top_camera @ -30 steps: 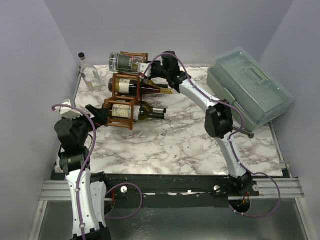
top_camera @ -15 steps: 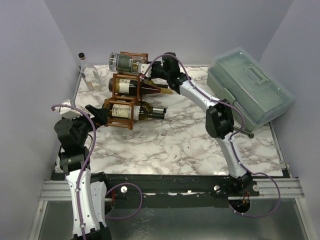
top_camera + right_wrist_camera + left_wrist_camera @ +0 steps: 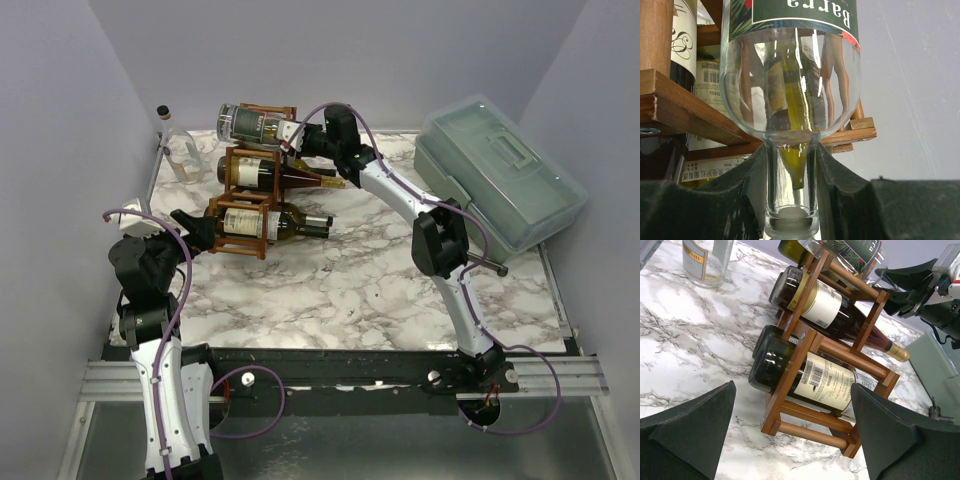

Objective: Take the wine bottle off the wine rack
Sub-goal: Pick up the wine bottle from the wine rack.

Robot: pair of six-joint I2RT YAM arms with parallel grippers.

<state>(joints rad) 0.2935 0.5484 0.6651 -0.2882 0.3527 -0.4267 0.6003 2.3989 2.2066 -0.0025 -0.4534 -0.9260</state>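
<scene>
Overhead, the marbled surface (image 3: 360,280) carries a grey-green translucent toolbox (image 3: 500,180) at its right far corner and the wine rack (image 3: 230,168) at its left far side. The wine bottle (image 3: 250,125), of clear glass, lies in the rack's top cell. Its long axis runs level across the view, base to the left and neck to the right. A dark bottle with a gold-foiled neck (image 3: 290,178) lies in the tier below and a green bottle (image 3: 280,225) in the lowest tier, necks also rightward. The right pincer (image 3: 298,135) meets the clear bottle's neck; the right wrist view shows its fingers (image 3: 835,195) pressed on either side of that neck, clamped on it, with the label upside down above. The left pincer (image 3: 190,222) sits at the rack's left end, and the left wrist view alone shows its fingers (image 3: 690,430) spread wide apart, facing the bottle bases.
</scene>
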